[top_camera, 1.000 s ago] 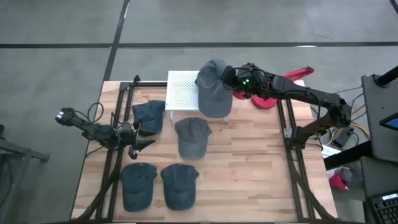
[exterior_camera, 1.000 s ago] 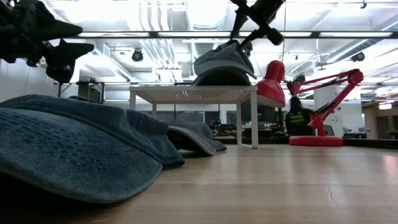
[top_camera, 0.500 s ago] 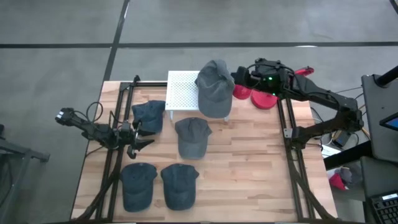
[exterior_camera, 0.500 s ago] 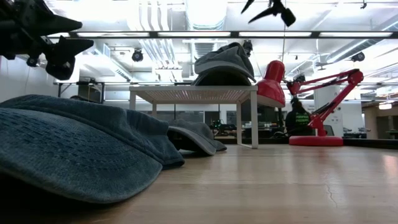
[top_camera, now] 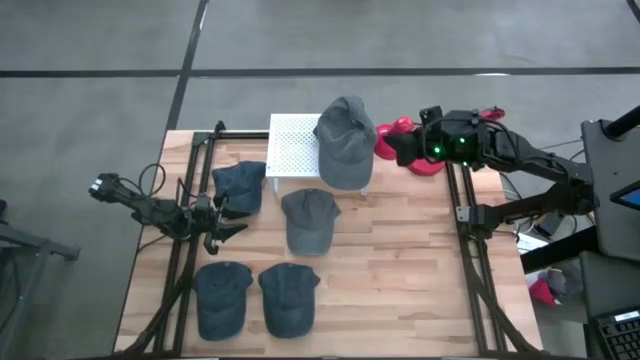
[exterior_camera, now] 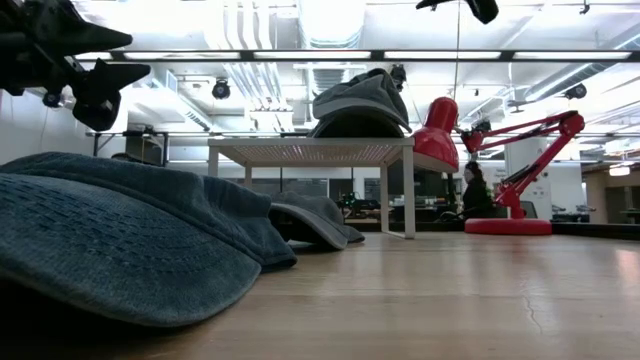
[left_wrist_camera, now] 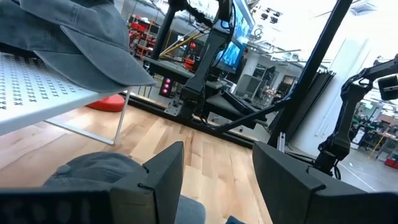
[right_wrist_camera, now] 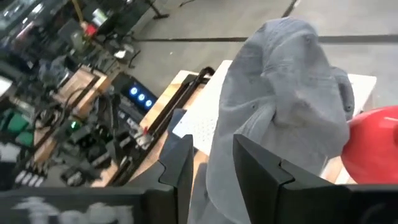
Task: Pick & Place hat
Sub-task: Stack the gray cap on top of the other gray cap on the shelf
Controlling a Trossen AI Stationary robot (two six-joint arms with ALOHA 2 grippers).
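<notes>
A grey hat (top_camera: 343, 140) lies on the right part of the white perforated stand (top_camera: 293, 145) at the table's far side, its brim reaching over the stand's near edge (right_wrist_camera: 280, 124). My right gripper (top_camera: 398, 150) hangs high to the right of that hat, apart from it, open with nothing between its fingers (right_wrist_camera: 211, 171). My left gripper (top_camera: 228, 226) waits open at the table's left (left_wrist_camera: 217, 186), beside a dark blue hat (top_camera: 240, 185). Another grey hat (top_camera: 308, 220) lies mid-table, and two blue hats (top_camera: 222, 296) (top_camera: 288, 298) lie near the front edge.
A red desk lamp (exterior_camera: 440, 125) stands at the far right, just right of the stand and under my right gripper. Black frame rails (top_camera: 465, 215) run along both table sides. Bare wood (top_camera: 400, 280) lies at the near right.
My right gripper has drawn back from the grey hat on the stand toward the table's right edge, rising and rolling as it went. The hat has stayed where it was on the stand.
</notes>
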